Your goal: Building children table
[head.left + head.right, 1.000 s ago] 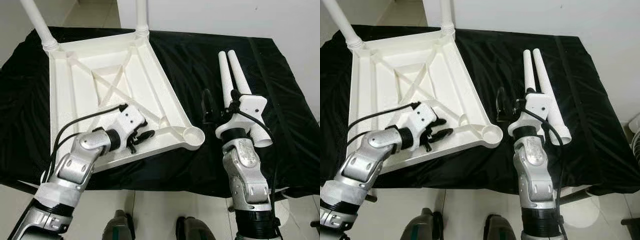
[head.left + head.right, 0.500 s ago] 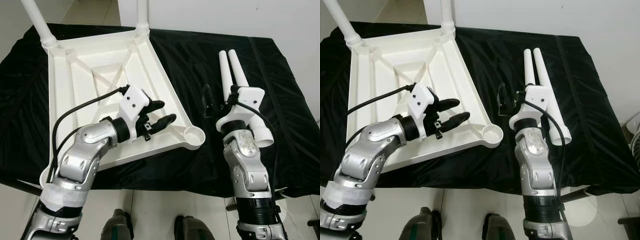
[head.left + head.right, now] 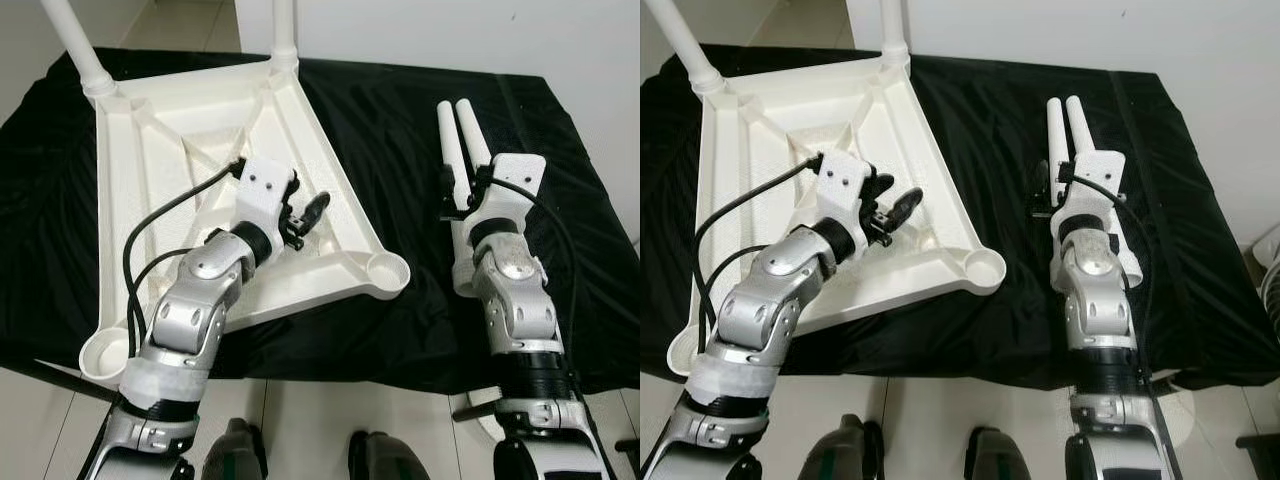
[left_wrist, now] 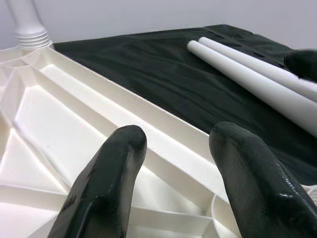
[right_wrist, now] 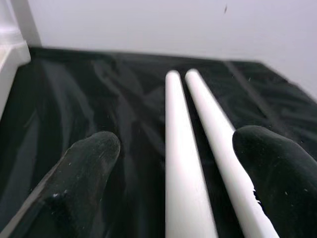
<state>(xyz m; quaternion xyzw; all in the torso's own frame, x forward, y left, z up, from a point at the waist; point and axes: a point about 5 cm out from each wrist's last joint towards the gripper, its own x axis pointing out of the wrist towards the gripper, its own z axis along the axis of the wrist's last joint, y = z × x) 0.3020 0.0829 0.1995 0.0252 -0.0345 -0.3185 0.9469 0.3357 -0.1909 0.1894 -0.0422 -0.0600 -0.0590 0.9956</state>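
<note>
Tabletop (image 3: 180, 160) lies upturned at my black-draped bench's (image 3: 380, 110) left edge; both grippers, left (image 3: 305, 215) and right (image 5: 168, 173), spread; white wall (image 3: 450, 30) behind.

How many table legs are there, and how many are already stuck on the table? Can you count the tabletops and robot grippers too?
Legs screwed into the tabletop: 2
Loose legs lying on the black cloth: 2
Tabletop, upside down: 1
Left gripper and right gripper, both open: 2
Total: 7

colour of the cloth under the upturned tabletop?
Black, plain with no pattern. The cloth shows best in the left eye view, spread under the white tabletop.
</note>
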